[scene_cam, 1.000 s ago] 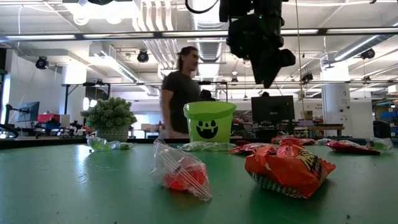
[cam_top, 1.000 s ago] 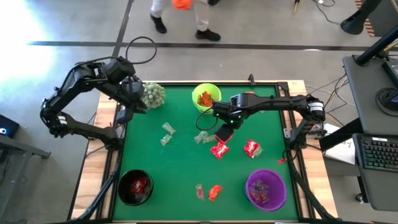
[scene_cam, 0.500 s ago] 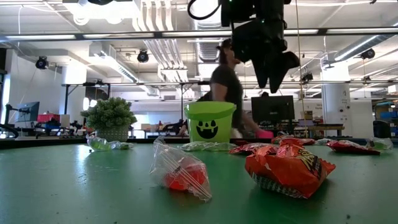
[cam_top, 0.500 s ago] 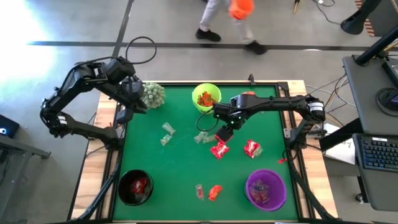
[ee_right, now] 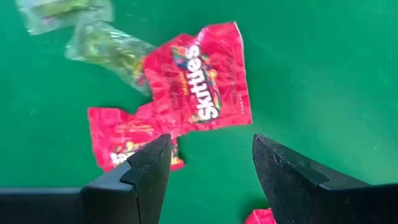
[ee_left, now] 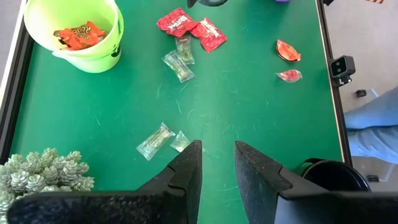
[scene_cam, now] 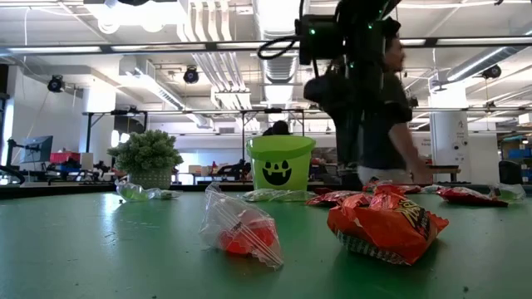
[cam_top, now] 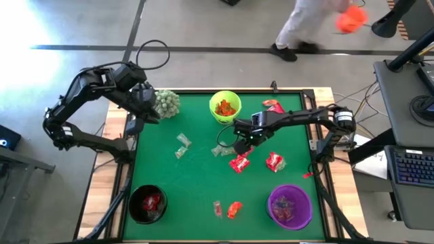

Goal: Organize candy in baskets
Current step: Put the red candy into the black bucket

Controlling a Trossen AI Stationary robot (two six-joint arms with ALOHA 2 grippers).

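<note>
Green table [cam_top: 196, 183], three baskets [cam_top: 225, 106], scattered candy [cam_top: 239, 163], spiky plant [cam_top: 166, 103], perhaps artificial

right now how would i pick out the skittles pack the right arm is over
Start at the lime green basket at the table's far edge and go toward the middle, under the open right end effector. Two red packs overlap there; the Skittles pack is the flatter one on top, showing white lettering.

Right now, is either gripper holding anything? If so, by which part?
Nothing is held. The right gripper is open, empty, above two red candy packets. The left gripper waits near the spiky plant, nothing between its fingers.
</note>
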